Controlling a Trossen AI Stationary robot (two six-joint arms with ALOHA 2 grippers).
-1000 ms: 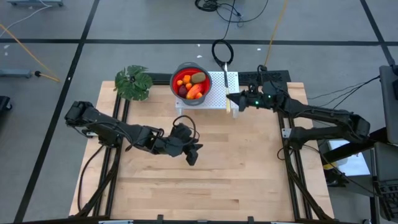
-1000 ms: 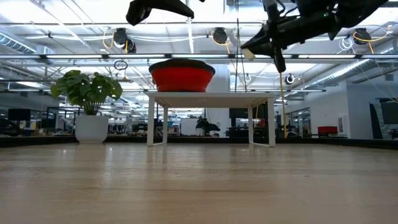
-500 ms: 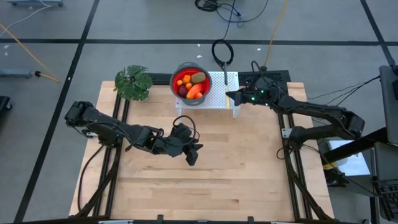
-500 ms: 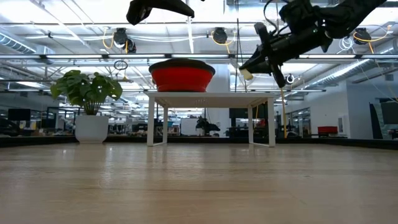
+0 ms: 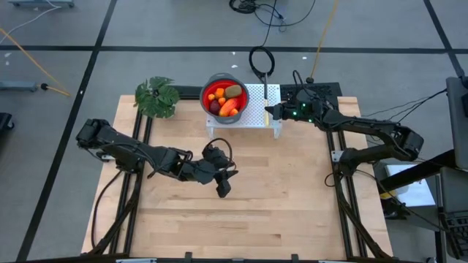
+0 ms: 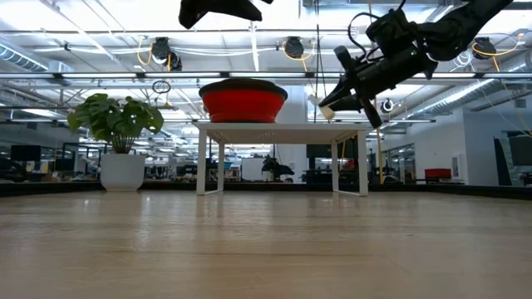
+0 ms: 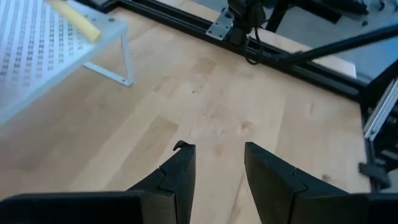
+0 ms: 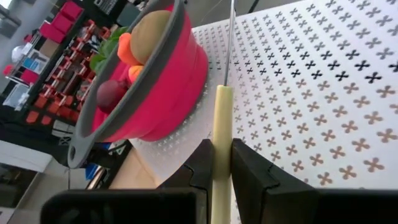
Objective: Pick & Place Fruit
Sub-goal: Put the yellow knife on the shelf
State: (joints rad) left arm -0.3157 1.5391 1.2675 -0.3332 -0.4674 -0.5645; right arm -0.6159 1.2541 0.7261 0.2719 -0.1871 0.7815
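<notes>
Right tool (image 8: 222, 163) gripping the yellow knife (image 8: 221, 134) over the white rack (image 5: 257, 109); left tool (image 7: 216, 165) hovering parted above the counter (image 5: 241, 197); fruit (image 5: 224, 100) sitting in the red bowl (image 5: 207, 95)

No text, label, brand or number can be read anywhere.

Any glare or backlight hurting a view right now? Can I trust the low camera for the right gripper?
Low view: ceiling lights backlight the right gripper into a silhouette; red bowl reads fine. High view: even light, fruit plain. Right wrist view: white stand bright, knife unhidden. Left wrist view: left gripper over evenly lit wood.
</notes>
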